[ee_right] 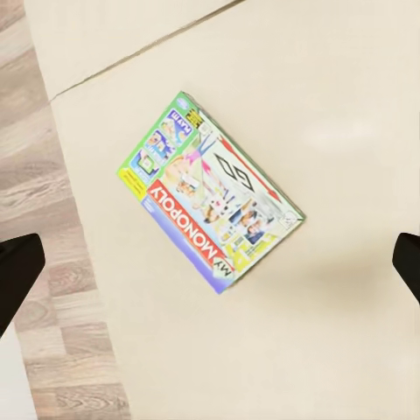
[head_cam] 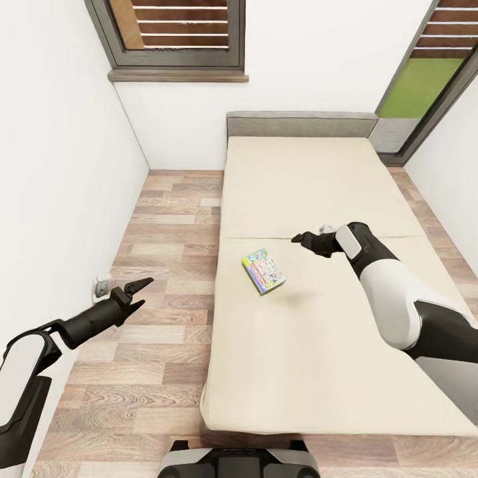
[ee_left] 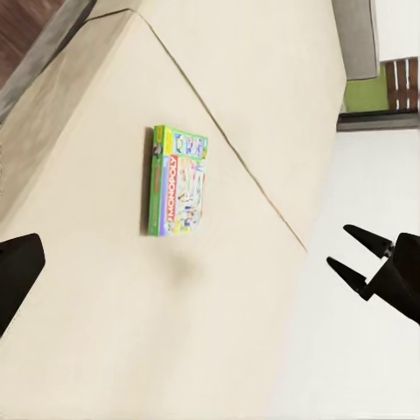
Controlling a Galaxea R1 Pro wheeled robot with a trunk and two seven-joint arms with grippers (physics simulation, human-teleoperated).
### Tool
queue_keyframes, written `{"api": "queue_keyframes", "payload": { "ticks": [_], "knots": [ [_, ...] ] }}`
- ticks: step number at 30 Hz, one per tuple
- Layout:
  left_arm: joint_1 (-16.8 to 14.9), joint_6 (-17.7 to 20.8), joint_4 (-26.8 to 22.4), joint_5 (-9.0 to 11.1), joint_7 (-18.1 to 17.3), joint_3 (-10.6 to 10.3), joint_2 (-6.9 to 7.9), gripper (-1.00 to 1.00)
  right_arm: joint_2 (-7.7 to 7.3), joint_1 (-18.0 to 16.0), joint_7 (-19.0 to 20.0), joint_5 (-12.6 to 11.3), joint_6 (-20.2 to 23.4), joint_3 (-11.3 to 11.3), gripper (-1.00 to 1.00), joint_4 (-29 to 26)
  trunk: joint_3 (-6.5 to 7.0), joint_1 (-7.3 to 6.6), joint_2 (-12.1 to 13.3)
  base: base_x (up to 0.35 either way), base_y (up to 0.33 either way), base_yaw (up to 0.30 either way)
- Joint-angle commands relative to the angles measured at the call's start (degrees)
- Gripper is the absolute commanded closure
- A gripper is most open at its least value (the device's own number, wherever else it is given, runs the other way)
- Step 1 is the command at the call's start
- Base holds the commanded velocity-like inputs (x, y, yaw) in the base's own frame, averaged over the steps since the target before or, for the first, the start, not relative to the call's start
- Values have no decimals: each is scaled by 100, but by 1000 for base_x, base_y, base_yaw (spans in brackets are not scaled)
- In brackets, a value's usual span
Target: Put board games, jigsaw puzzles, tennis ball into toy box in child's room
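Probably a bedroom: bed [head_cam: 318, 219], window [head_cam: 176, 33]

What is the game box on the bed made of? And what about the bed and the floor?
The board game looks like printed cardboard with a slightly glossy lid: sharp edges and bright pictures, with "MONOPOLY" on it. The bed has a plain beige mattress that looks like soft matte fabric, with a seam across it. The floor looks like wood planks, since grain lines show, though it may be laminate.

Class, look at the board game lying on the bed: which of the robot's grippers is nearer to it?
Right. The right gripper hovers over the bed, just beyond the board game. The left gripper is farther off, out over the wood floor beside the bed.
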Motion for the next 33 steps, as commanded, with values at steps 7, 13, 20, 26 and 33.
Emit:
{"api": "queue_keyframes", "payload": {
  "ticks": [7, 13, 20, 26, 33],
  "knots": [
    [-56, 135, -6, 274, 66, -2, 153, -100, 152, -24, 33, 37, 16, -37, -100, -27, -35, 3, -9, 0, 0, 0],
    [-74, 166, -6, 541, 142, -3, 196, -100, 212, -32, 37, 37, 7, -34, -100, -37, -79, 3, -9, 0, 0, 0],
    [-105, 180, -6, 879, 471, -10, 213, -100, 230, -40, 42, 37, 7, -34, -100, -45, -139, 3, -9, 0, 0, 0],
    [-370, 183, 26, 1108, 1150, -271, 177, -100, 229, -81, 44, 36, 8, -36, -100, -65, -193, 3, -9, 0, 0, 0],
    [-732, 160, 86, 1307, 2140, -736, 42, -100, 219, -139, 43, 35, 8, -42, -100, -85, -258, 3, -9, 0, 0, 0]
  ]
}}
